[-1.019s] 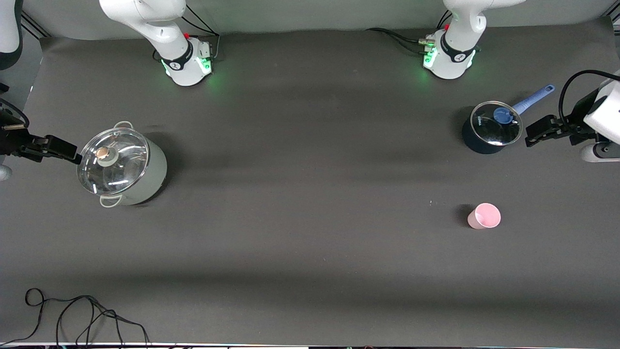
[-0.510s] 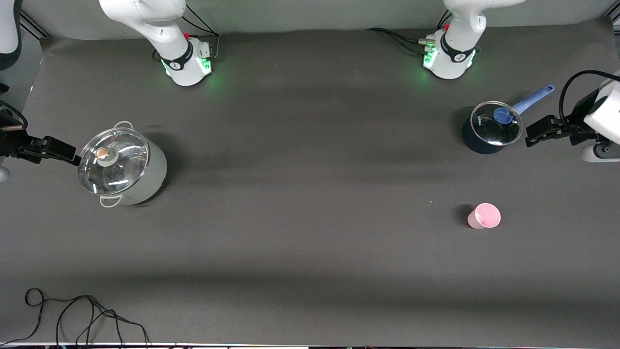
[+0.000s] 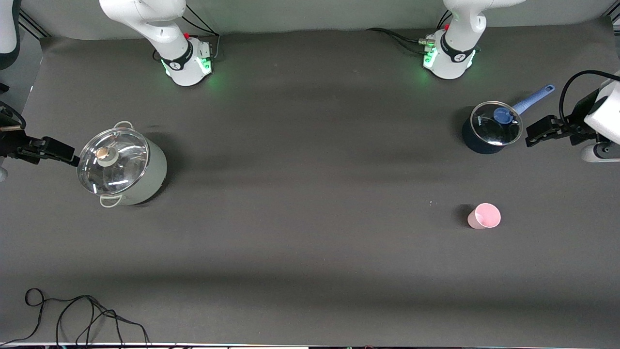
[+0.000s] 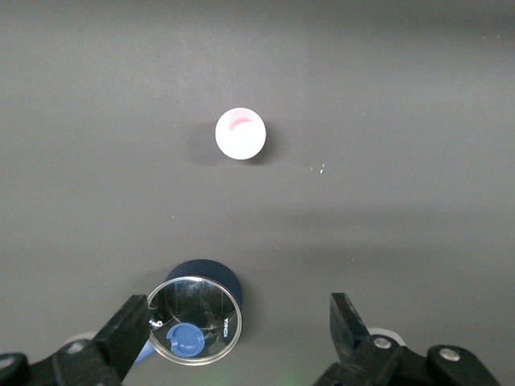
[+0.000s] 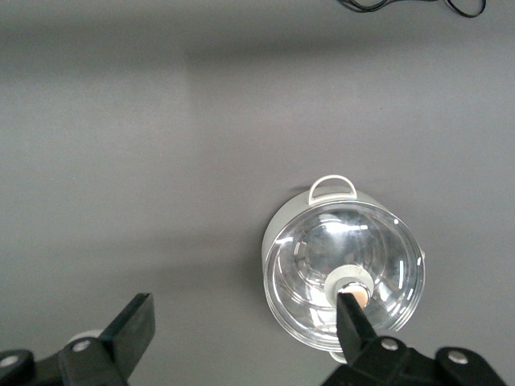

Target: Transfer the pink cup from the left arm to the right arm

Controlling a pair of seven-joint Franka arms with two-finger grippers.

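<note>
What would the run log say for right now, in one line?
small pale-pink plastic cup: upright on table, untouched | left gripper: open, empty | right gripper: open, empty

Looked like a robotics lab, not a kitchen. Showed a wide surface (image 3: 310, 160) draped in plain dark grey cloth, with two white arm bases (image 3: 186, 60) bolted along one edge and glowing green at their status lights. Had bundled black cables (image 3: 395, 38) running from those bases and a loose black cord (image 3: 82, 315) coiled at the edge nearest the front camera. Held only staged props, well apart: a white lidded pot (image 3: 121, 167), a small dark saucepan (image 3: 490, 127) with a blue handle, a pink cup (image 3: 484, 216). Offered a bare pale wall (image 3: 315, 12) as backdrop.
</note>
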